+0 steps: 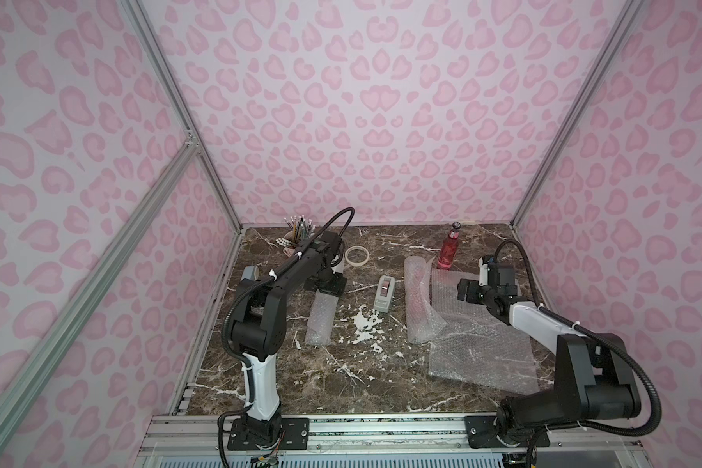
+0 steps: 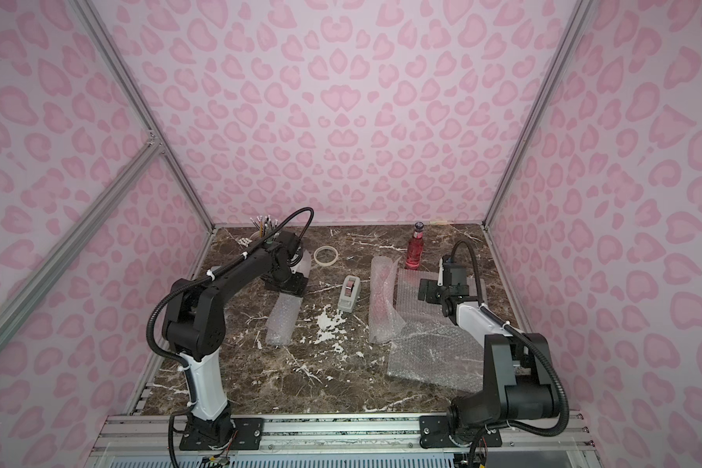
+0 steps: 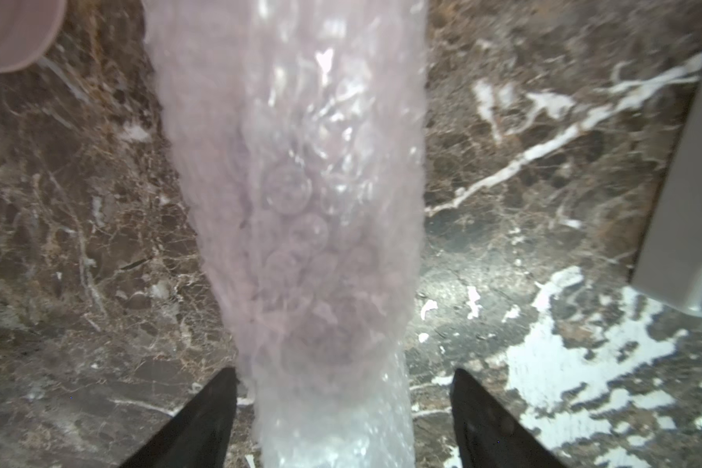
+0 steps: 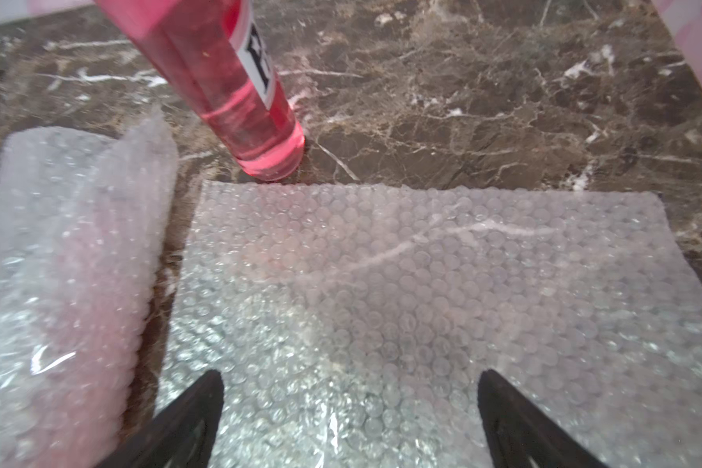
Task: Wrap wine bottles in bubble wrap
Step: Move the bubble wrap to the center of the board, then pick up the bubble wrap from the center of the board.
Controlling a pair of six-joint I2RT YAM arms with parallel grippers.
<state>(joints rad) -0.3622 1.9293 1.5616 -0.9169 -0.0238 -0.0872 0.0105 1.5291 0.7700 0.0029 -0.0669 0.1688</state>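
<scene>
Left claw (image 3: 343,372): open, straddling the middle of a bubble wrap roll (image 1: 320,320) on the surface (image 1: 341,385), left of centre.
Right claw (image 4: 350,373): open, above a flat bubble wrap sheet (image 1: 483,348).
Bottle (image 1: 448,251): pink-red, upright, far right, at the sheet's far edge.
Second roll (image 1: 417,300): pinkish inside, just left of the sheet.

The slim pink-red glass bottle (image 4: 219,85) bears a white label (image 4: 257,56) showing one cropped dark letter, unreadable.

bottle (image 1: 448,250): pink-red, upright, just beside the sheets
sheets (image 1: 483,344): flat, overlapping
pink roll (image 1: 417,300): lying against the sheets
pale roll (image 1: 320,320): lying apart
</scene>
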